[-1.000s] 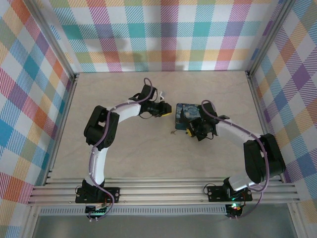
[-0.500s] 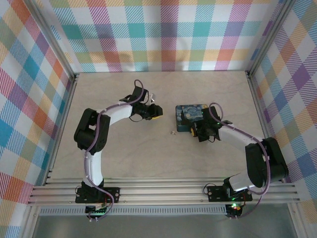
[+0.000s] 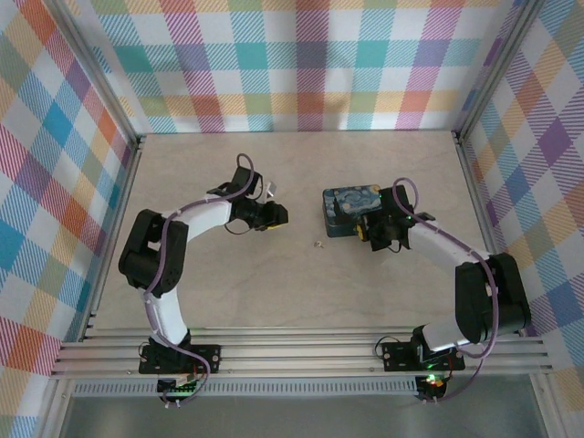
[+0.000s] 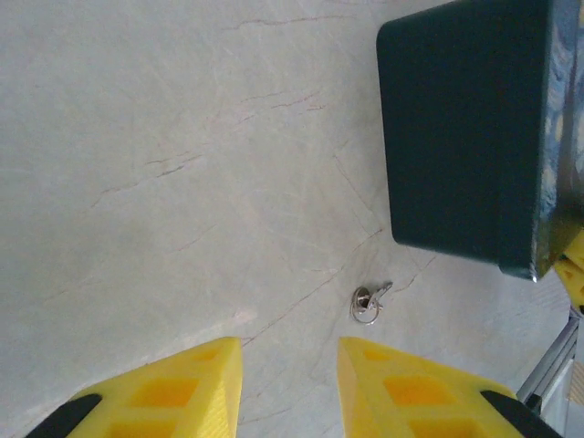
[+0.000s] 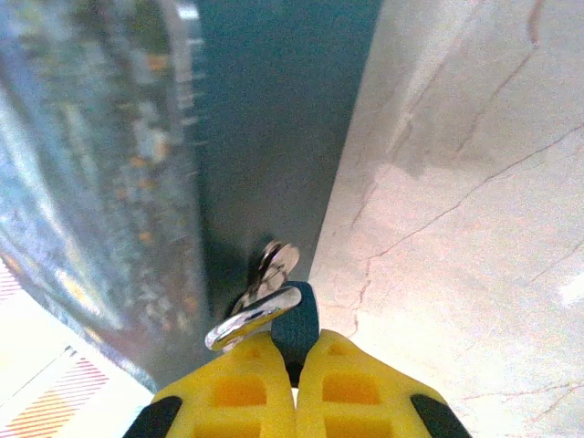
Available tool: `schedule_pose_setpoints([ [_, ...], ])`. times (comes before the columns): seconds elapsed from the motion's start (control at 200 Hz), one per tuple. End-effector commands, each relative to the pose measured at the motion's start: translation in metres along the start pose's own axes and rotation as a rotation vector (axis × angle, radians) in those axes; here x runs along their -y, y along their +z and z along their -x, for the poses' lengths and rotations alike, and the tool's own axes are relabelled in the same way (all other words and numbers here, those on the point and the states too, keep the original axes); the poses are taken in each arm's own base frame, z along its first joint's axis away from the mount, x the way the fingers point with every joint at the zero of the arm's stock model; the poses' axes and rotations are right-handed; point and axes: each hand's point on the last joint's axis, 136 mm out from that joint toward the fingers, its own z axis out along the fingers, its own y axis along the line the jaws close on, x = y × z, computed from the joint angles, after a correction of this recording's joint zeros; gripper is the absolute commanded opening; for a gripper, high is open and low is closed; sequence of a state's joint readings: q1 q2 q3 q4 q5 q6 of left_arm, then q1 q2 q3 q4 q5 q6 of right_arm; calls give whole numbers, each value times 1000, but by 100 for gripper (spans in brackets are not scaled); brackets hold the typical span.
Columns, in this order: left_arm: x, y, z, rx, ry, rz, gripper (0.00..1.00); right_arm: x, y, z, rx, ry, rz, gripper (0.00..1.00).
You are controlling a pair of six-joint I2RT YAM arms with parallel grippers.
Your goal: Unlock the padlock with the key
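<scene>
The padlock [image 5: 301, 319], a tiny dark blue body, is pinched between the yellow fingers of my right gripper [image 5: 297, 345], which is shut on it. Its silver shackle [image 5: 251, 321] sticks out to the left, and a small flat silver piece [image 5: 276, 261] shows just beyond it. The padlock hangs close against the side of the starry-night tin [image 5: 265, 119]. The key [image 4: 367, 303], on a small ring, lies on the table near the tin's corner. My left gripper [image 4: 289, 347] hovers short of the key, open with nothing between its fingers. From above, the key [image 3: 318, 244] lies between the left gripper [image 3: 278, 215] and the right gripper [image 3: 370, 233].
The dark blue tin [image 3: 351, 208] stands in the middle right of the marble-patterned table [image 3: 228, 283]. Checked walls and metal rails [image 3: 123, 210] close in the table on three sides.
My left arm has drawn back to the left, away from the tin, and its jaws have opened a little. The right gripper has shifted slightly along the tin with the padlock.
</scene>
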State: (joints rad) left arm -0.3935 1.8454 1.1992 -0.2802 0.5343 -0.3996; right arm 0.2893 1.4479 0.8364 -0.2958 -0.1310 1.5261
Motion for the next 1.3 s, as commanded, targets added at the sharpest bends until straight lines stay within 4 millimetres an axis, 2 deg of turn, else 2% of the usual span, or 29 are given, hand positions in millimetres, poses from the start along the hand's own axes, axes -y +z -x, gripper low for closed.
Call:
schedule_pose_setpoints([
  [0.0, -1, -24, 2, 27, 37, 32, 34, -10, -19, -9, -20, -126, -7, 0],
  [0.125, -4, -37, 2, 40, 68, 75, 36, -9, -28, -23, -52, -253, -58, 0],
  [0.215, -7, -43, -1, 40, 74, 94, 37, -6, -25, -41, -85, -346, -88, 0],
  [0.495, -21, -55, -15, 30, 29, 110, 39, 19, 12, -110, -204, -656, -255, 0],
  [0.6, -26, -61, -21, 25, 22, 120, 39, 30, 30, -117, -232, -713, -308, 0],
  [0.66, -29, -65, -26, 18, 26, 134, 39, 32, 38, -117, -240, -728, -326, 4],
  [0.725, -33, -70, -29, 16, 37, 155, 39, 31, 42, -116, -239, -751, -336, 10],
  [0.785, -36, -76, -30, 23, 43, 172, 39, 28, 42, -114, -233, -781, -347, 20],
  [0.925, -42, -91, -22, 70, 40, 193, 41, 16, 33, -114, -216, -837, -339, 52],
  [1.035, -43, -106, -8, 130, 66, 219, 45, 2, 17, -115, -197, -889, -285, 62],
  [1.14, -42, -127, 8, 216, 112, 275, 66, -14, -6, -112, -146, -959, -221, 80],
  [1.21, -42, -143, 19, 280, 142, 311, 99, -25, -25, -105, -85, -1030, -186, 92],
  [1.295, -45, -164, 32, 356, 163, 375, 100, -39, -51, -85, 46, -1134, -169, 100],
])
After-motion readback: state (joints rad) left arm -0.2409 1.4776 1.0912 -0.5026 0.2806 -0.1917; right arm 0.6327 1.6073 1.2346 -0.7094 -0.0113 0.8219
